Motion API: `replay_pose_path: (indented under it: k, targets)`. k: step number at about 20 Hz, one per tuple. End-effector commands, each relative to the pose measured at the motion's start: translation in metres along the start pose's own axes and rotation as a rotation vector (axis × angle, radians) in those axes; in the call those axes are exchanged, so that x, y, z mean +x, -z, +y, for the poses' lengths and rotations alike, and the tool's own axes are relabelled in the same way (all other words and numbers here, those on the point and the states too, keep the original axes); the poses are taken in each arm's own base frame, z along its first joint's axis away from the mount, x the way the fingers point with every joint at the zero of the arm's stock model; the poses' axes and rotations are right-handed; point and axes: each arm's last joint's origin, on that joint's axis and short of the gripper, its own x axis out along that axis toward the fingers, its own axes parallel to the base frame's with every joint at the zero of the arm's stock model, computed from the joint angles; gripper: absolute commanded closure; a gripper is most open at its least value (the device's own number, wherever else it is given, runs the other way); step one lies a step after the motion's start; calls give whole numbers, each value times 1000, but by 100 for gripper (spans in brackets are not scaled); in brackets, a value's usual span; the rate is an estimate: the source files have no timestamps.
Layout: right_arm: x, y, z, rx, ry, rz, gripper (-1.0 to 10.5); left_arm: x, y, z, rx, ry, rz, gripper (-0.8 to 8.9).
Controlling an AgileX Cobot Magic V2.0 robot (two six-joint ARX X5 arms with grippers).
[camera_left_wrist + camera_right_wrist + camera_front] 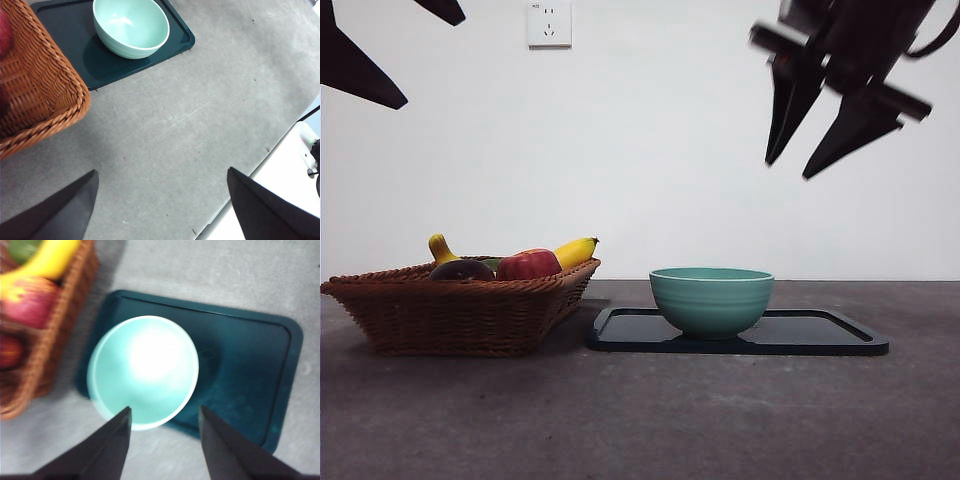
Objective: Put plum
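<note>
The plum is seen lying in the wicker basket on the left of the bench, right beside the red apple and banana. The right pincer is held high above the teal bowl on the dark tray, jaws spread and empty. The left pincer is parked over bare bench near the basket, also spread wide, nothing gripped.
</note>
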Motion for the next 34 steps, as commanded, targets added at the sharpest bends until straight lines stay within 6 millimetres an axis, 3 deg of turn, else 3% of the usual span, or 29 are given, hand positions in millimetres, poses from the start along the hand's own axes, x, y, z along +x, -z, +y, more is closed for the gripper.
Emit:
replay_pose_path:
  k: [1, 8, 12, 14, 18, 21, 24, 28, 34]
  targets:
    - [21, -8, -2, -26, 12, 30, 731, -2, -5, -3, 26, 10, -18, 408]
    - [81, -4, -15, -9, 29, 119, 731, -2, -5, -3, 25, 10, -17, 408]
    - [103, 0, -20, -2, 38, 153, 733, -2, -5, -3, 24, 10, -15, 408]
    - [109, 2, -22, 0, 41, 164, 759, -2, -5, -3, 24, 10, -14, 408]
    - [113, 1, -23, -3, 37, 149, 925, -2, -5, -3, 23, 10, -14, 408]
    - [111, -2, -22, -9, 32, 123, 938, -2, -5, -3, 23, 10, -14, 409]
    - [88, -10, -15, -23, 18, 60, 938, -2, -5, -3, 23, 10, -14, 409]
    - [24, -19, 2, -60, -13, -61, 938, -2, -5, -3, 23, 10, -14, 409]
    - [-69, 13, 24, -162, -31, -48, 938, -2, -5, -3, 23, 10, -14, 409]
